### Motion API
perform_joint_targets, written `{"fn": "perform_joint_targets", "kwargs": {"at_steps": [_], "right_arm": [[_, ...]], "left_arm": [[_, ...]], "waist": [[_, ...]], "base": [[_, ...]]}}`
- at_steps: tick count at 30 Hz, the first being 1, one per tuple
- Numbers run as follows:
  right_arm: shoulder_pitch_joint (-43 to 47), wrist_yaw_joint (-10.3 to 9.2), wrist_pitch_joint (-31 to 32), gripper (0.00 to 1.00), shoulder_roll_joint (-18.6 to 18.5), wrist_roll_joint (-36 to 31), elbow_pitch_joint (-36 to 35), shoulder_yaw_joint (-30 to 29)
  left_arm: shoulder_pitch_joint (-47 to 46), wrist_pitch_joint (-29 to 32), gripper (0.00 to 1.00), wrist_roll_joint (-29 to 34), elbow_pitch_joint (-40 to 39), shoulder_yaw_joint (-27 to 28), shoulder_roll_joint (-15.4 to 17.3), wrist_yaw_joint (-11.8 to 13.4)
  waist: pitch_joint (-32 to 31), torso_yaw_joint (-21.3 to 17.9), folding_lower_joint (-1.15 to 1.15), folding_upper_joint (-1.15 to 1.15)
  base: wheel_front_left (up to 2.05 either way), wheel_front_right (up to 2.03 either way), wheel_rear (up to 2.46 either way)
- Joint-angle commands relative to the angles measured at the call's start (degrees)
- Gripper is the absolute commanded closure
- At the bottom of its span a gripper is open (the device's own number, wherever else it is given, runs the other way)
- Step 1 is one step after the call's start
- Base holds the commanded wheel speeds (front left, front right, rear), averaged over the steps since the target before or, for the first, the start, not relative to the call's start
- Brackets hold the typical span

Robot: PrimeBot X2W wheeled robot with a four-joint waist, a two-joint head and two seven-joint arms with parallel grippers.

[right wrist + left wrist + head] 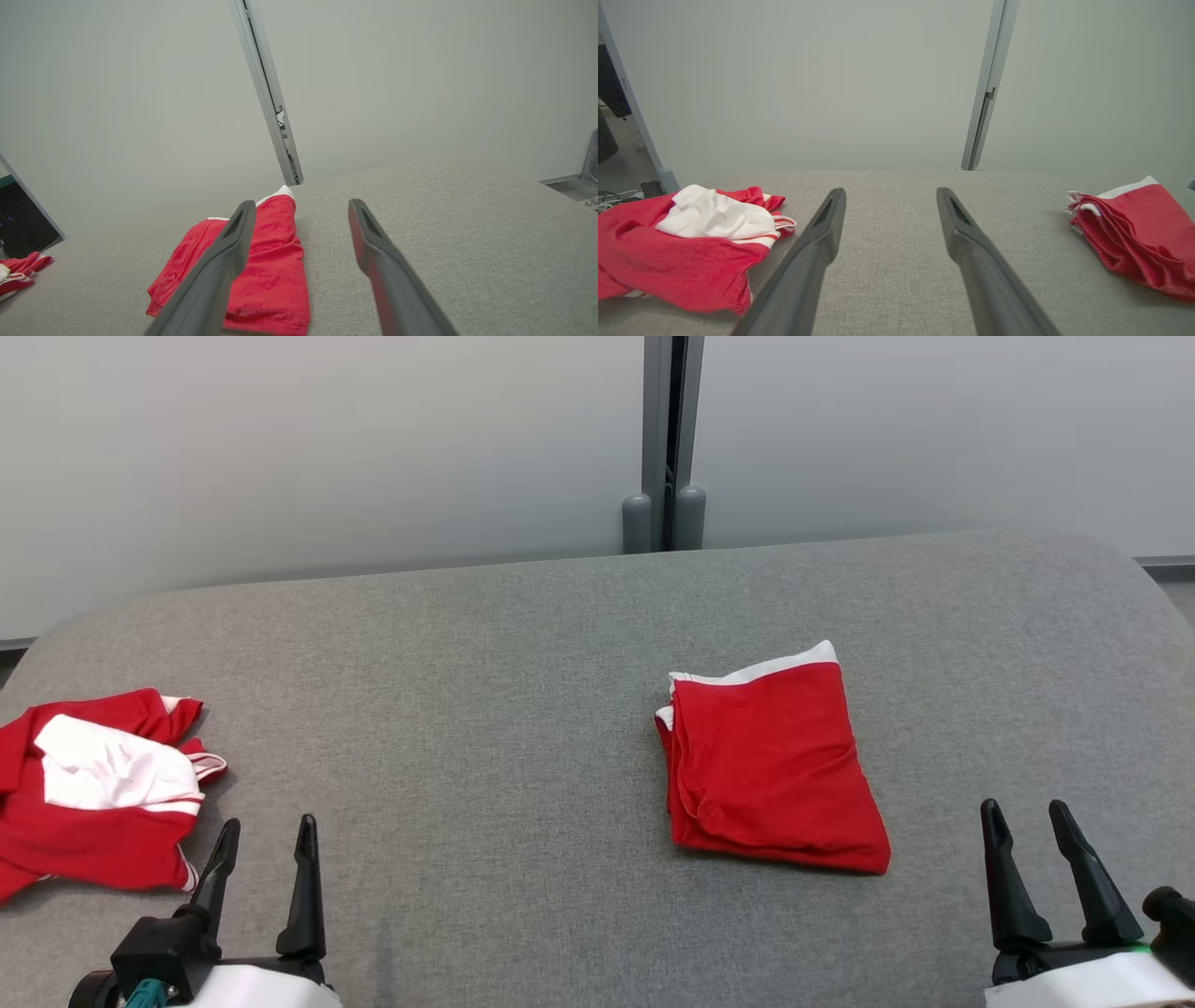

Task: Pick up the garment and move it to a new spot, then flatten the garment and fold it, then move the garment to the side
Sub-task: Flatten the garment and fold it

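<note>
A red garment [770,770] with a white band lies folded into a compact rectangle on the grey table, right of centre; it also lies at the right of the left wrist view [1134,233] and beyond the fingers in the right wrist view [266,266]. A crumpled red and white garment [93,793] lies at the table's left edge [686,242]. My left gripper [268,821] stands open just right of the crumpled one, holding nothing [891,190]. My right gripper [1024,805] is open and empty, near the front edge to the right of the folded garment [302,202].
The grey fabric-covered table [485,709] has rounded far corners. Pale wall panels with a grey vertical post [665,439] stand behind it. Bare table lies between the two garments.
</note>
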Motion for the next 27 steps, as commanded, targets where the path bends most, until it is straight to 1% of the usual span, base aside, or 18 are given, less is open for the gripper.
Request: {"fn": "perform_joint_targets", "kwargs": {"at_steps": [1, 14, 27], "right_arm": [[0.5, 0.01, -0.3, 0.00, 0.1, -0.5, -0.4, -0.1], [1.7, 0.01, -0.3, 0.00, 0.0, -1.9, 0.0, 0.7], [1.4, 0.01, -0.3, 0.00, 0.2, -3.3, 0.0, 1.1]], "left_arm": [[0.8, 0.0, 0.00, 0.8, 0.0, 0.4, 0.2, -0.2], [2.0, 0.0, 0.00, 2.5, -0.3, 0.2, 0.2, 0.2], [2.4, 0.0, 0.00, 2.7, -0.6, -0.9, 0.2, 1.2]], "waist": [[-0.2, 0.2, 0.00, 0.00], [-0.4, 1.7, 0.00, 0.00], [0.0, 2.2, 0.00, 0.00]], "base": [[0.00, 0.00, 0.00], [0.00, 0.00, 0.00], [0.00, 0.00, 0.00]]}}
